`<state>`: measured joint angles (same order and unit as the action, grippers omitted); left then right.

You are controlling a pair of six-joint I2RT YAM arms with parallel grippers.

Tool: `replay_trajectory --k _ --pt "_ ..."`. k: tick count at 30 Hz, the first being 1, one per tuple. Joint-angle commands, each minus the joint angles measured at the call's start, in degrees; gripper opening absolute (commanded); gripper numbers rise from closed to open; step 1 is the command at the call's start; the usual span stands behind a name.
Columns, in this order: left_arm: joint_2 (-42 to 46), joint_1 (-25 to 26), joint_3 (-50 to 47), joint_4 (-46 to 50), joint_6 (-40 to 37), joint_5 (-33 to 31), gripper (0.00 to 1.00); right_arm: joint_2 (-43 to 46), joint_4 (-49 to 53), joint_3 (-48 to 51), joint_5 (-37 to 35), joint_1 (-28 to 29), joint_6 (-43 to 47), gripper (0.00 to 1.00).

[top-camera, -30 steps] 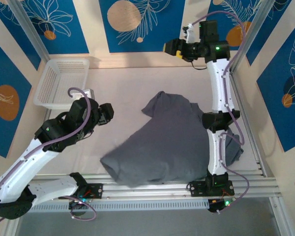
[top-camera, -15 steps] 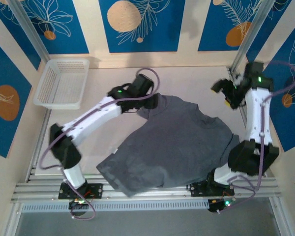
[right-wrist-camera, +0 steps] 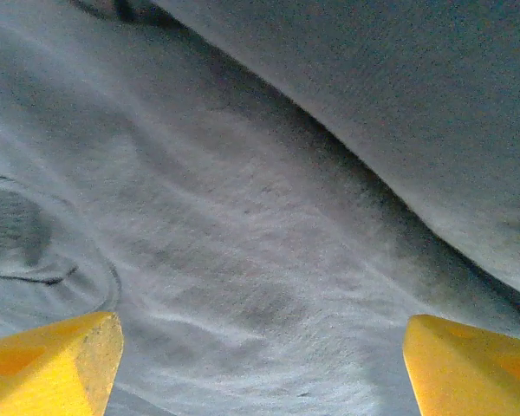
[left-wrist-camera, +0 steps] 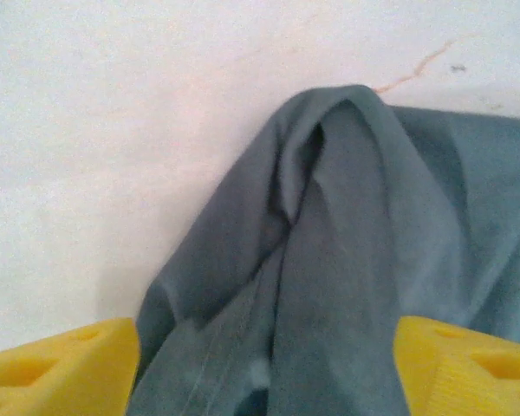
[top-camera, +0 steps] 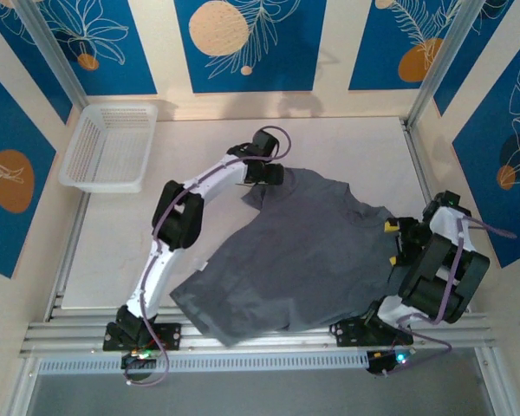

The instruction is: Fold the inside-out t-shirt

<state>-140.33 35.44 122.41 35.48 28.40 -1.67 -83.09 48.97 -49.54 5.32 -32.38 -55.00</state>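
From above, there is one slate-grey short-sleeved cotton t-shirt, one white plastic lattice basket and two white robot arms. The basket sits at the far-left corner of the pale tabletop, and the shirt lies wholly outside it and well apart. The shirt is spread mostly flat at centre-right. Its long axis runs on a diagonal from a near-left corner by the table's front rail up toward the far right. Which end is the collar I cannot tell. The left gripper is at the shirt's far corner, and the right gripper is at its right edge.

In the left wrist view, the left gripper has its two yellow fingers spread wide. A bunched ridge of grey cloth rises between them, not pinched, with bare table beyond.

In the right wrist view, the right gripper also stands with its yellow fingers well apart over rumpled grey fabric, clamped on nothing.
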Motion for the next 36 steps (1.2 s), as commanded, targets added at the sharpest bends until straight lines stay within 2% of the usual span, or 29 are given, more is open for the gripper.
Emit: replay_trajectory --k 1,3,4,5,7,8,9,12,19,23,26,27,28,30,32,33,34,36 --pt "-6.26 0.16 9.60 2.08 0.93 7.76 0.58 -1.54 -6.59 1.13 3.36 0.67 -3.11 0.79" --pt "-9.09 0.00 13.54 4.50 1.22 6.77 0.45 -2.95 -8.30 1.52 3.57 0.78 -3.28 0.74" --pt "-9.71 -0.25 14.38 4.94 1.48 6.29 0.37 -3.89 -9.74 1.62 3.65 0.88 -2.97 0.66" --pt "-10.16 -0.65 14.82 5.01 1.82 6.22 0.24 -4.83 -10.75 1.58 3.83 0.95 -2.60 0.52" --pt "-10.17 -1.98 14.96 5.57 2.87 5.80 0.00 -7.68 -13.92 0.60 5.56 1.58 0.35 0.14" --pt "-9.83 -2.78 14.89 6.44 3.33 4.93 0.00 -9.21 -13.80 -1.14 5.63 2.37 2.29 0.04" --pt "-9.18 -3.81 14.73 7.78 3.58 3.44 0.00 -10.29 -13.48 -2.94 4.99 3.53 4.22 0.00" --pt "-5.16 -7.82 11.34 9.83 3.94 -1.41 0.00 -12.76 -14.11 -7.64 4.37 8.24 8.43 0.00" --pt "12.47 -18.99 -9.06 3.16 3.89 -7.54 0.00 -16.27 -20.08 -18.62 8.39 22.17 11.85 0.00" --pt "21.38 -23.21 -17.10 0.56 2.81 -11.43 0.00 -21.55 -18.62 -32.95 8.81 30.11 15.16 0.00" --pt "25.40 -25.31 -19.17 -0.64 1.57 -10.70 0.00 -24.63 -17.94 -43.56 10.33 32.91 17.21 0.00" --pt "26.04 -25.48 -19.02 -0.89 0.83 -9.21 0.00 -25.28 -17.02 -46.63 10.49 33.20 17.72 0.07" --pt "26.68 -25.49 -18.59 -0.81 -0.04 -7.57 0.10 -26.00 -15.46 -49.63 10.50 33.27 18.40 0.23" --pt "28.48 -25.16 -18.79 -0.68 -0.72 -3.53 0.32 -26.46 -11.34 -53.44 10.11 33.37 20.77 0.35" --pt "31.87 -23.65 -21.36 -1.71 -1.06 0.81 0.49 -25.73 -5.37 -54.17 5.30 34.59 23.26 0.38" --pt "33.47 -22.53 -22.87 -2.11 -1.22 1.37 0.54 -25.07 -3.72 -52.80 3.03 35.57 23.77 0.38" --pt "35.15 -21.13 -24.75 -2.13 -1.24 1.13 0.58 -23.94 -3.14 -49.69 1.83 37.33 23.89 0.38" --pt "38.03 -18.62 -28.52 -1.66 -0.87 -0.63 0.59 -22.25 -4.81 -43.43 1.77 40.56 23.11 0.36"
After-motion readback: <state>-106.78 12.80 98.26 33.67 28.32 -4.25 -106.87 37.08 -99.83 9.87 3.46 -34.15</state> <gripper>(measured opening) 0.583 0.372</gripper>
